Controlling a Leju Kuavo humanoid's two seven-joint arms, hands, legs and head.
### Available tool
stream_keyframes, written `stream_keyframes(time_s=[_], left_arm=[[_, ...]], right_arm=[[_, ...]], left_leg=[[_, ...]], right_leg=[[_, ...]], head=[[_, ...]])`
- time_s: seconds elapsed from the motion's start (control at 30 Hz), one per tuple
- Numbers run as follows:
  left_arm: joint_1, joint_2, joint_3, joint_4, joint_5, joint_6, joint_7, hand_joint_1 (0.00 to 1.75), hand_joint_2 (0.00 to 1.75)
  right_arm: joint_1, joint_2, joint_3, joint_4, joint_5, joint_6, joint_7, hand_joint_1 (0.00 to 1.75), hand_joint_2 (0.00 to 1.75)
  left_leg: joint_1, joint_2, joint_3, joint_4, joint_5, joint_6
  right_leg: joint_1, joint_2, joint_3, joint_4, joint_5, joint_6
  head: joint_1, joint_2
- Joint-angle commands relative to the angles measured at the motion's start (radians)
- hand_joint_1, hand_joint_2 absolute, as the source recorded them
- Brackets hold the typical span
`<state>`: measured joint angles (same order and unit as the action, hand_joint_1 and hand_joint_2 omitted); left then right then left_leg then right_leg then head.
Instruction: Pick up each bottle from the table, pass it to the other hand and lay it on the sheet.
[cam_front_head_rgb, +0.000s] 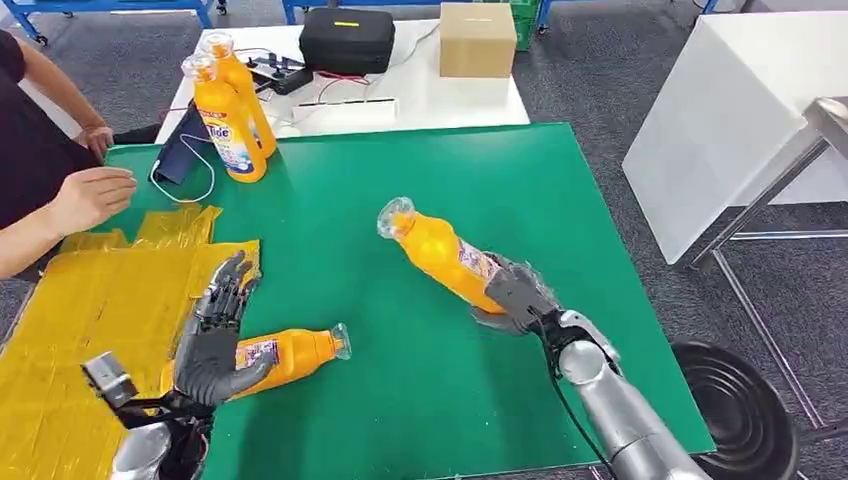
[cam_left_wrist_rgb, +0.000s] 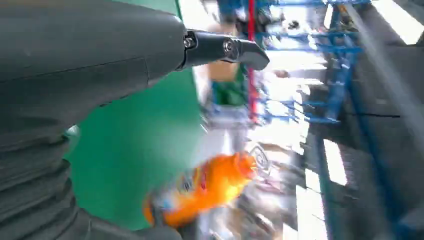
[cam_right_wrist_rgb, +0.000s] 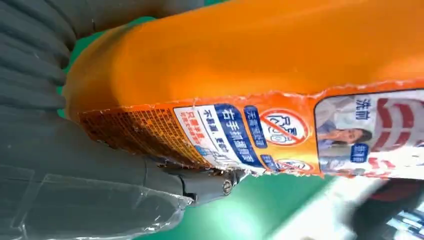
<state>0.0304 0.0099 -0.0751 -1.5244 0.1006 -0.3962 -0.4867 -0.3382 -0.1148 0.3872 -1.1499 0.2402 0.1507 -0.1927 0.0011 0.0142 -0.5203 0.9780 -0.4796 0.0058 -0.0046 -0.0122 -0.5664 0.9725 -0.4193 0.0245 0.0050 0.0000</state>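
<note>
My right hand (cam_front_head_rgb: 510, 297) grips an orange detergent bottle (cam_front_head_rgb: 442, 253) by its base, lifted off the green table (cam_front_head_rgb: 400, 160) and tilted, clear cap up and to the left. In the right wrist view the bottle's label (cam_right_wrist_rgb: 240, 130) faces the camera. A second orange bottle (cam_front_head_rgb: 295, 356) lies on its side at the table's front left, its base hidden behind my left hand (cam_front_head_rgb: 215, 335). That hand is open, fingers spread over the edge of the yellow sheet (cam_front_head_rgb: 90, 300). The left wrist view shows my thumb (cam_left_wrist_rgb: 225, 48) and a blurred orange bottle (cam_left_wrist_rgb: 205, 187).
Two more orange bottles (cam_front_head_rgb: 235, 125) stand upright at the table's back left, beside a dark pouch (cam_front_head_rgb: 180, 150) and a white cable. A person's hand (cam_front_head_rgb: 90, 195) rests near the sheet's far edge. Behind is a white table with a black case (cam_front_head_rgb: 347, 40) and a cardboard box (cam_front_head_rgb: 477, 38). A black stool (cam_front_head_rgb: 740, 400) stands at the right.
</note>
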Motion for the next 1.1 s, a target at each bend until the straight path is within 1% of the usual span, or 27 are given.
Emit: stream_keyframes(time_s=[0.03,0.13,0.17,0.2,0.33,0.4,0.77,0.83,0.9,1.1], left_arm=[[0.111,-0.063,0.032,-0.053,0.172,-0.118,0.054,0.00,1.75],[0.092,-0.070,0.007,-0.036,0.190,-0.104,0.071,0.00,1.75],[0.088,-0.062,-0.004,-0.023,0.217,-0.113,0.082,0.00,1.75],[0.089,-0.061,-0.007,-0.016,0.227,-0.119,0.084,0.00,1.75],[0.084,-0.061,-0.025,-0.008,0.212,-0.123,0.075,0.00,1.75],[0.073,-0.066,-0.038,-0.008,0.181,-0.106,0.064,0.00,1.75],[0.066,-0.065,-0.043,-0.005,0.166,-0.098,0.058,0.00,1.75],[0.055,-0.071,-0.048,-0.008,0.124,-0.078,0.040,0.00,1.75],[0.043,-0.076,-0.062,-0.022,0.058,-0.048,0.010,0.00,1.75],[0.033,-0.091,-0.114,-0.069,-0.099,0.050,-0.045,0.00,1.75]], right_arm=[[0.060,0.054,0.142,-0.254,-0.028,-0.016,-0.009,1.75,1.75],[0.044,0.107,0.233,-0.235,0.009,-0.046,-0.009,1.75,1.75],[0.029,0.126,0.270,-0.224,0.011,-0.064,-0.013,1.75,1.75],[0.022,0.138,0.286,-0.220,0.018,-0.067,-0.011,1.75,1.75],[-0.011,0.182,0.348,-0.179,0.014,-0.072,0.001,1.75,1.75],[-0.032,0.199,0.381,-0.144,-0.002,-0.069,0.010,1.75,1.75],[-0.042,0.199,0.395,-0.129,-0.012,-0.071,0.011,1.75,1.75],[-0.056,0.218,0.423,-0.094,-0.017,-0.063,0.020,1.75,1.75],[-0.067,0.241,0.451,-0.050,-0.019,-0.066,0.024,1.75,1.75],[-0.067,0.269,0.490,0.028,-0.027,-0.070,0.034,1.75,1.75]], left_leg=[[0.000,0.004,0.002,0.000,-0.003,-0.001],[0.000,0.001,-0.002,0.000,-0.001,-0.001],[0.001,0.002,-0.002,0.001,-0.002,-0.001],[0.000,0.002,-0.003,0.000,-0.001,-0.001],[0.001,0.004,-0.002,0.000,-0.001,-0.001],[0.001,0.001,-0.003,0.000,-0.001,-0.001],[0.000,-0.001,-0.003,0.000,0.000,-0.001],[0.002,-0.001,-0.001,0.000,-0.001,-0.001],[0.001,0.000,-0.003,0.000,-0.001,-0.001],[0.001,-0.002,-0.003,0.000,-0.001,-0.001]], right_leg=[[0.000,0.006,0.000,0.000,-0.001,0.000],[0.000,0.003,-0.003,0.000,0.000,0.000],[0.001,0.004,-0.003,0.000,-0.001,-0.001],[0.000,0.003,-0.005,0.000,0.000,0.000],[0.001,0.006,-0.004,0.000,0.000,-0.001],[0.001,0.004,-0.004,0.000,0.000,0.000],[0.000,0.001,-0.003,-0.001,0.000,0.000],[0.002,0.002,-0.001,-0.001,0.000,0.000],[0.001,0.002,-0.003,0.000,0.000,0.000],[0.001,0.001,-0.003,0.000,0.000,0.000]], head=[[0.000,0.000],[0.000,0.000],[0.000,0.000],[0.000,0.000],[0.000,0.000],[0.000,0.000],[0.000,0.000],[0.000,0.000],[0.000,0.000],[0.000,0.000]])
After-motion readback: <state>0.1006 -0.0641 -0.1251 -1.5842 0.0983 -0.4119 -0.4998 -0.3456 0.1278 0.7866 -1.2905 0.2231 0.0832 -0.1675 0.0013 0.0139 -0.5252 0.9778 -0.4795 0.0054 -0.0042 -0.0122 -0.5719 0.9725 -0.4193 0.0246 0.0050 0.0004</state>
